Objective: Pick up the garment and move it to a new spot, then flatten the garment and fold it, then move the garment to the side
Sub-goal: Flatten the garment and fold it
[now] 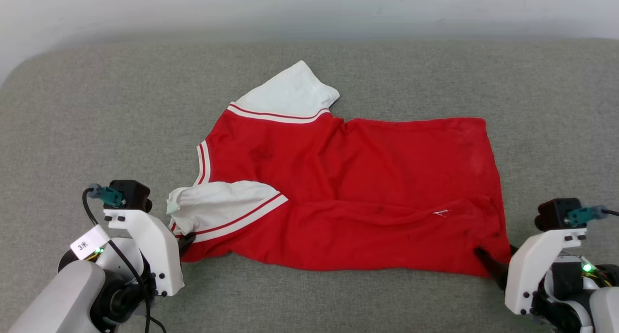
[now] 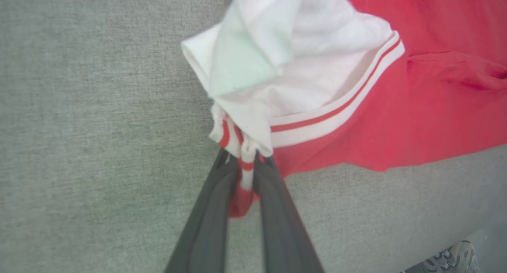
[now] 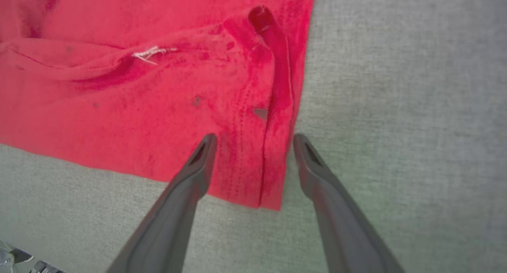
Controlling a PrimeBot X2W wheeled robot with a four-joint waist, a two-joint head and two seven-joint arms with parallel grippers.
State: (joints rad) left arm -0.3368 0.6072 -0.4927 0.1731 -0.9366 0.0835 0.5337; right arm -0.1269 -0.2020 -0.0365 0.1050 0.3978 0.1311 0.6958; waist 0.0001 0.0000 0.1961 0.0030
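Note:
The garment (image 1: 348,193), a red T-shirt with white striped-trim sleeves, lies spread on the grey cloth surface (image 1: 72,130) with its plain side up. My left gripper (image 1: 186,241) is shut on the garment's near-left corner, below the folded white sleeve (image 1: 222,207). In the left wrist view the striped trim (image 2: 245,162) is pinched between the two dark fingers of the left gripper (image 2: 246,164). My right gripper (image 1: 493,261) stands open at the near-right hem corner (image 3: 253,178), one finger (image 3: 202,158) over the red cloth, the other finger (image 3: 309,158) just off its edge.
The grey cloth surface reaches all round the garment, with wide free room left, right and in front. A pale wall (image 1: 309,9) runs behind its far edge. A grey shoe (image 2: 451,259) shows at the lower right of the left wrist view.

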